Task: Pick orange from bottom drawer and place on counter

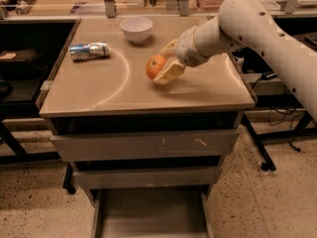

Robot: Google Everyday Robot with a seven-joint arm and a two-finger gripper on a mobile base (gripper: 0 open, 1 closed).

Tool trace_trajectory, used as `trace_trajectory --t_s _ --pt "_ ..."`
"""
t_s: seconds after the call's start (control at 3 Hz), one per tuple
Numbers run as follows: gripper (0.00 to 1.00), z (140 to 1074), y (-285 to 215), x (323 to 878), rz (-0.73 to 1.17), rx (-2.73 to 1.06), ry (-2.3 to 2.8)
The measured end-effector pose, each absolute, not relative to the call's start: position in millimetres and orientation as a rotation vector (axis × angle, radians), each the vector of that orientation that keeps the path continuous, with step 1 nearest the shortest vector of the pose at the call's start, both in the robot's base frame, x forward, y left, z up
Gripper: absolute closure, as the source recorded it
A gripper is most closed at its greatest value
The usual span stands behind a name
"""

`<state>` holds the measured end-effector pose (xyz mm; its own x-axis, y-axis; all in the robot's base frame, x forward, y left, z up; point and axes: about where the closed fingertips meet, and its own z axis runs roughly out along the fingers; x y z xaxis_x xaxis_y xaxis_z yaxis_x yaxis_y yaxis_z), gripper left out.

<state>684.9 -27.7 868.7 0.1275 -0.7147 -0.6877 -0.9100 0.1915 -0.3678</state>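
pincer (161, 65) grasping orange (153, 67) low over counter (99, 90), perhaps touching; bowl (136, 29), can (89, 50) apart.

No lettering reads on the claw (160, 66) holding the orange (153, 65) over the counter (198, 90).

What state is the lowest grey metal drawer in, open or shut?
Open: the bottom drawer juts out, its flat floor visible. The gripper, above the tan counter, is shut on the small orange.
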Motion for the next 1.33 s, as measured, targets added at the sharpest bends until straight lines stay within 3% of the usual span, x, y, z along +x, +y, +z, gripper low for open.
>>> trace_trajectory --t_s 0.33,0.67,1.33 --pt "1.00 866.0 -37.8 690.3 0.265 -1.480 1.663" --pt "0.82 868.1 -37.3 694.9 0.255 -1.458 1.657" --pt "0.34 868.0 -37.2 694.9 0.256 -1.459 1.657"
